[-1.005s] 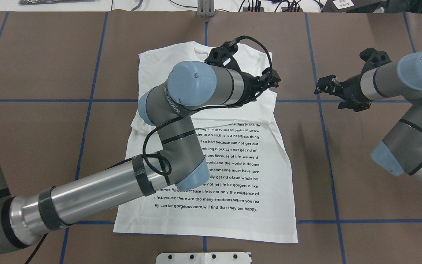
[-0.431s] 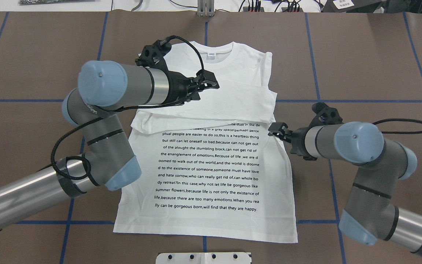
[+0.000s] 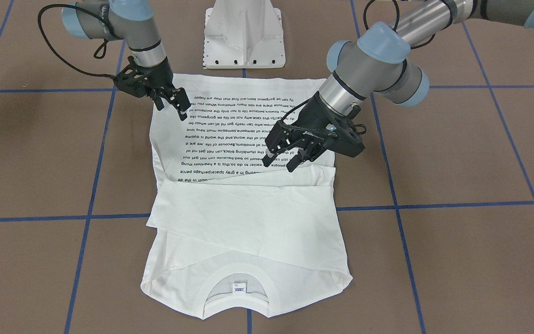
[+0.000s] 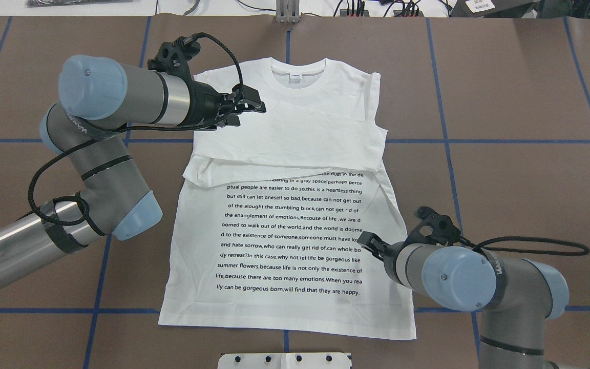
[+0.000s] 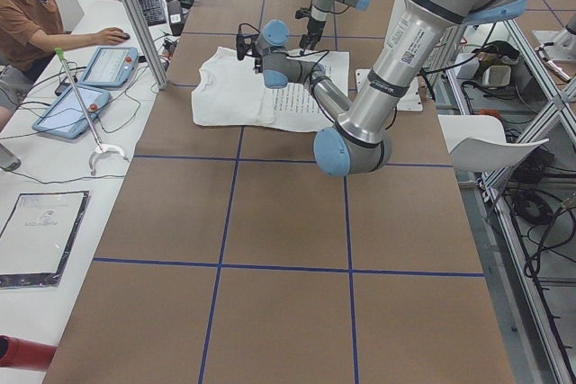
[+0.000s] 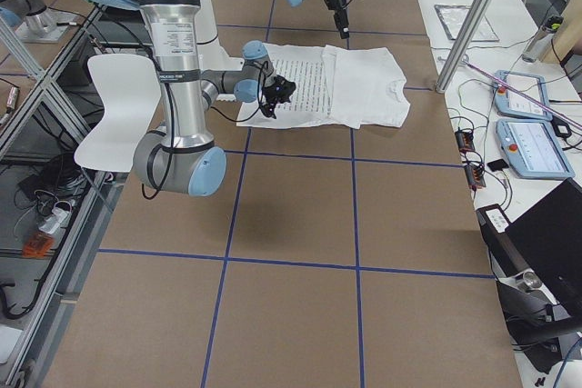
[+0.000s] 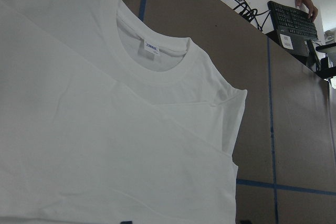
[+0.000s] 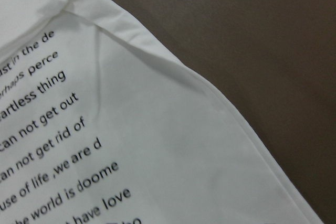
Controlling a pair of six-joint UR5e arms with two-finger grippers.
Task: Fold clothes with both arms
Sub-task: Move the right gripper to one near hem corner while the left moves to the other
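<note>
Brown table [image 4: 520,92], blue tape grid, operator desk off to side. White T-shirt [image 4: 300,133] flat at centre, text block [image 4: 295,230] face up, collar [image 4: 297,66] at far end from robot, sleeves folded across chest. Left gripper [image 4: 249,110] hovers above upper chest on robot's left side, fingers apart, nothing between them. Right gripper [image 4: 365,244] low over shirt's right edge beside text lines, fingers apart too; whether it touches cloth, cannot tell. White pedestal base [image 3: 244,32] just beyond hem.
</note>
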